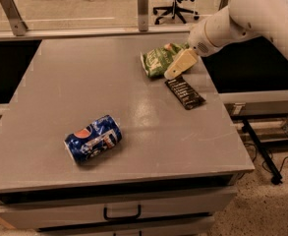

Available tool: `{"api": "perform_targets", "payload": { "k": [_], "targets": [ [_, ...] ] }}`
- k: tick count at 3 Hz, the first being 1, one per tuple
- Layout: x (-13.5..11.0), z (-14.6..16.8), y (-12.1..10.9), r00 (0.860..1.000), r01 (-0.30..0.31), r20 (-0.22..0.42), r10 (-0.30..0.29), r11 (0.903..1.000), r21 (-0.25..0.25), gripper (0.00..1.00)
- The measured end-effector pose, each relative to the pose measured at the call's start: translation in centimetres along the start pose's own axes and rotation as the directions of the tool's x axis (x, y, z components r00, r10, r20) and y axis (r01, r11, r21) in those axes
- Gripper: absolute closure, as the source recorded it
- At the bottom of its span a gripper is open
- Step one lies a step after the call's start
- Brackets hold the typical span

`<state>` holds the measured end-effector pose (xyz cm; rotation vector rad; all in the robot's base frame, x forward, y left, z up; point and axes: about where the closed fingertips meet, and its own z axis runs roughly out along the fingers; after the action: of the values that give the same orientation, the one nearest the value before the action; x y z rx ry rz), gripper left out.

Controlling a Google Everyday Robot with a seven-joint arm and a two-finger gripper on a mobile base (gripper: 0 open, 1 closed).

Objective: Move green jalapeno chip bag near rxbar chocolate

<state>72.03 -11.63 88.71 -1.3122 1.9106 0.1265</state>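
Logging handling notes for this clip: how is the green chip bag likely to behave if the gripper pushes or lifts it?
The green jalapeno chip bag looks crinkled and puffy, so it probably deforms rather than staying stiff. It is likely light and may slide on the smooth table. The gripper is at its right edge.

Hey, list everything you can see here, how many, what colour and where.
Crinkled light-green foil chip bag: one, green, far right of table
Flat rectangular black-brown wrapped bar: one, dark, just in front of the bag
Blue metal soda can: one, blue, on its side, near left
Flat grey table: one, grey, centre
Black office chair: one, black, background floor
White robot arm: one, white, upper right
Gripper: one, cream, at the bag's right edge
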Motion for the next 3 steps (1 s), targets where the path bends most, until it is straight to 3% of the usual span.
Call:
{"api": "perform_targets", "payload": {
  "k": [1, 2, 3],
  "targets": [
    [2.3, -2.0, -2.9, 0.999, 0.006, 0.034, -0.006, 1.0, -0.002, 0.0],
    [2.7, -8.9, -8.1, 0.996, 0.047, 0.073, -0.056, 0.9927, 0.111, 0.0],
    [0.7, -17.8, -11.7, 0.982, 0.096, 0.132, -0.136, 0.9573, 0.273, 0.0]
  ]
}}
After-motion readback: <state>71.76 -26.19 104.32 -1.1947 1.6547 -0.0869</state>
